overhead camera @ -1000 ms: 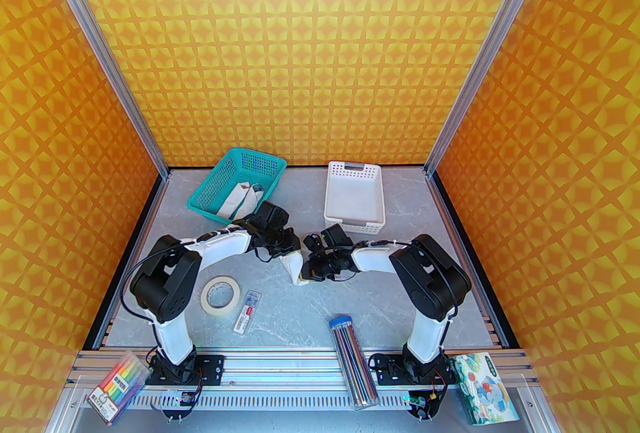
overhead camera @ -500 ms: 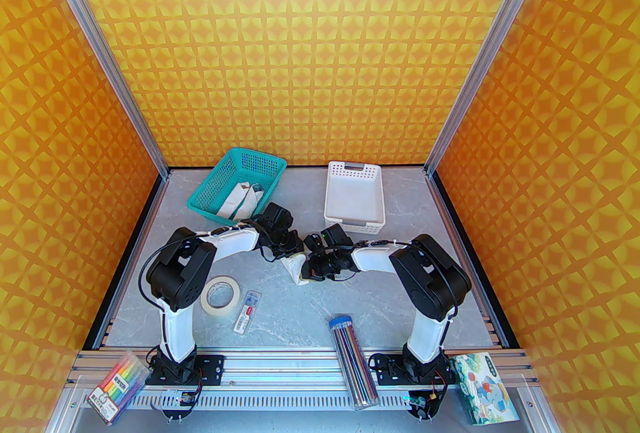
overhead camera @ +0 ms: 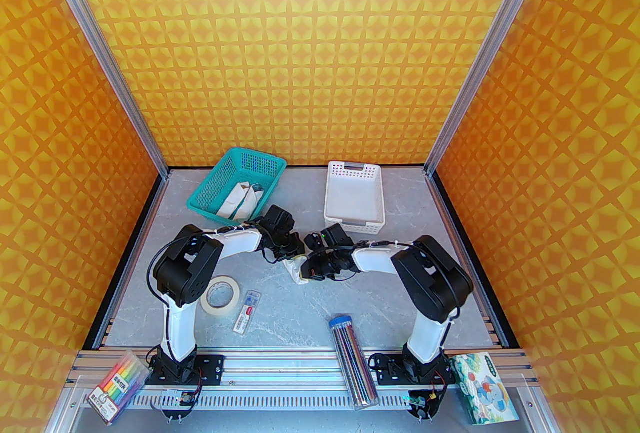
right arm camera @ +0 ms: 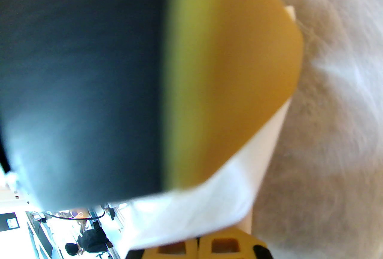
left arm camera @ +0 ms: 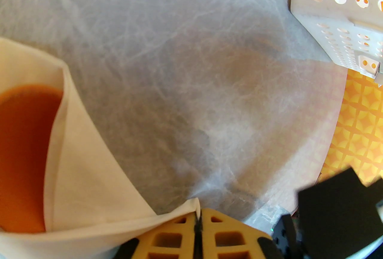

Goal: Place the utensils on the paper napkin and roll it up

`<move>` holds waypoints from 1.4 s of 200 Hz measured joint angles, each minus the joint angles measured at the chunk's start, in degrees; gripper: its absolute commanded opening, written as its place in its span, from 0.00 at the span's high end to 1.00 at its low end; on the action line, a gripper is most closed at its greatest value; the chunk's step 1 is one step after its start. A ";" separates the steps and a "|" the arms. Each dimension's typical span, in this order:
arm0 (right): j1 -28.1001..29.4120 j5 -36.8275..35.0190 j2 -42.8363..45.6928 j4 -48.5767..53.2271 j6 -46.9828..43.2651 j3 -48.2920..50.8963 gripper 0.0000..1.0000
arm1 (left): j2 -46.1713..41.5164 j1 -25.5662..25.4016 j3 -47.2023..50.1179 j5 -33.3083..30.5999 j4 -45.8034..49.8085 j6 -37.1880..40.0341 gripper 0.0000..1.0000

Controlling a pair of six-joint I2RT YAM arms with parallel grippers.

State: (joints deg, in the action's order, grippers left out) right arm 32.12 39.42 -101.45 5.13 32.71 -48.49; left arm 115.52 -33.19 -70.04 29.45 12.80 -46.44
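Observation:
The paper napkin (overhead camera: 295,269) is a folded white bundle in the middle of the table, caught between my two grippers. My left gripper (overhead camera: 295,257) comes at it from the far left; in the left wrist view its fingertips (left arm camera: 191,223) are pressed together on the napkin's edge (left arm camera: 89,180). My right gripper (overhead camera: 305,272) meets it from the right, shut, with the napkin (right arm camera: 209,198) draped over its fingertips (right arm camera: 179,248). The utensils are hidden. A blurred orange shape (left arm camera: 24,156) sits inside the fold; I cannot tell what it is.
A teal basket (overhead camera: 225,171) with white bundles stands at the back left, a white slotted tray (overhead camera: 354,171) at the back centre. A tape roll (overhead camera: 220,296), a small packet (overhead camera: 247,306), a pencil tube (overhead camera: 352,356), a marker box (overhead camera: 120,383) and a tissue pack (overhead camera: 482,386) lie nearer.
The left arm's elbow has swung to the right, pushing its gripper closer to the right one. The napkin bundle between them has bunched up smaller. The right arm has barely moved.

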 measured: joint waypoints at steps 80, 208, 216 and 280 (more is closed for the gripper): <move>-2.12 -3.48 13.05 4.55 -1.97 3.72 0.73 | 0.07 0.00 0.02 0.04 -0.68 0.02 0.91; 8.39 -15.50 12.83 3.02 3.45 4.96 0.61 | 0.07 0.00 0.02 0.04 -0.72 0.02 0.91; 8.59 -15.61 12.48 3.02 3.50 4.63 0.61 | 0.07 0.00 0.02 0.04 -0.72 0.02 0.91; 8.87 -17.11 8.81 2.99 3.28 0.90 0.61 | 0.07 0.00 0.02 0.07 -0.76 0.00 0.91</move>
State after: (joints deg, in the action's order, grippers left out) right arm 40.99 22.31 -92.64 8.12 35.99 -47.59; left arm 115.59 -33.19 -70.02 29.52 12.03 -46.44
